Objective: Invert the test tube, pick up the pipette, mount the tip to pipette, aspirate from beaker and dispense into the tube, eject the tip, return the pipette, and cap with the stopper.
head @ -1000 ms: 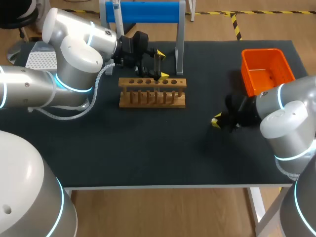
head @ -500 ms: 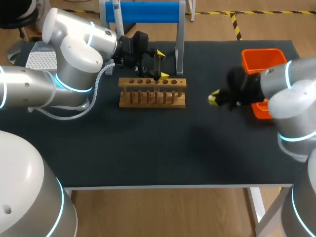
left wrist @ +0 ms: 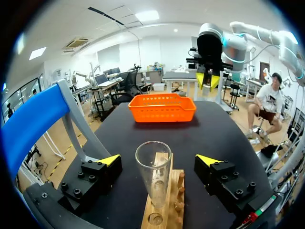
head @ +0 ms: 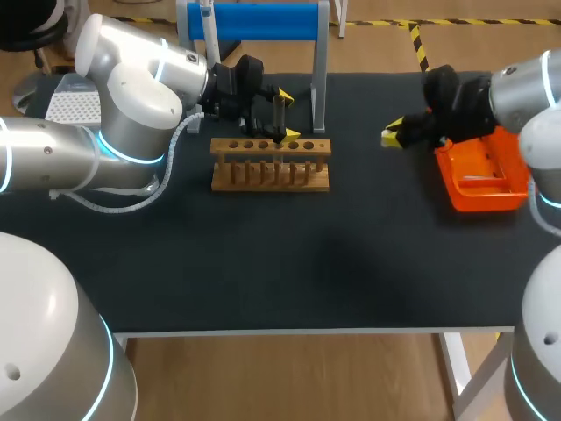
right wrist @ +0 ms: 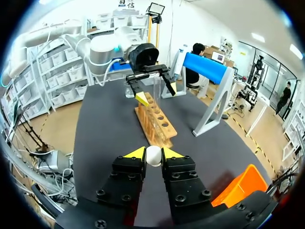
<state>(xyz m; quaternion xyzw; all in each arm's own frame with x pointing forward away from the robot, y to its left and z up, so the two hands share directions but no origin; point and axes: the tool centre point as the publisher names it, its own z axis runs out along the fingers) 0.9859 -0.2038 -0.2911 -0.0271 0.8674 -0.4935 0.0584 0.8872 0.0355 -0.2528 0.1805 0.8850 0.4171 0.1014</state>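
A clear test tube (left wrist: 153, 171) stands mouth up in a hole of the wooden rack (head: 270, 164), also seen as the rack (right wrist: 155, 122). My left gripper (head: 287, 115) is open, one finger on each side of the tube and neither touching it; in the left wrist view the left gripper (left wrist: 158, 160) shows wide gaps around the glass. My right gripper (right wrist: 153, 153) is shut on a small white stopper (right wrist: 153, 156). In the head view the right gripper (head: 390, 132) hangs above the table to the right of the rack, by the orange basket's (head: 484, 175) left corner.
A stand with a blue bar (head: 259, 21) and grey legs rises behind the rack. The orange basket lies askew near the table's right edge. Bare black table (head: 289, 263) stretches in front of the rack.
My right arm swung from the front right toward the back, carrying the stopper closer to the rack. The orange basket has not moved. The left arm stayed still.
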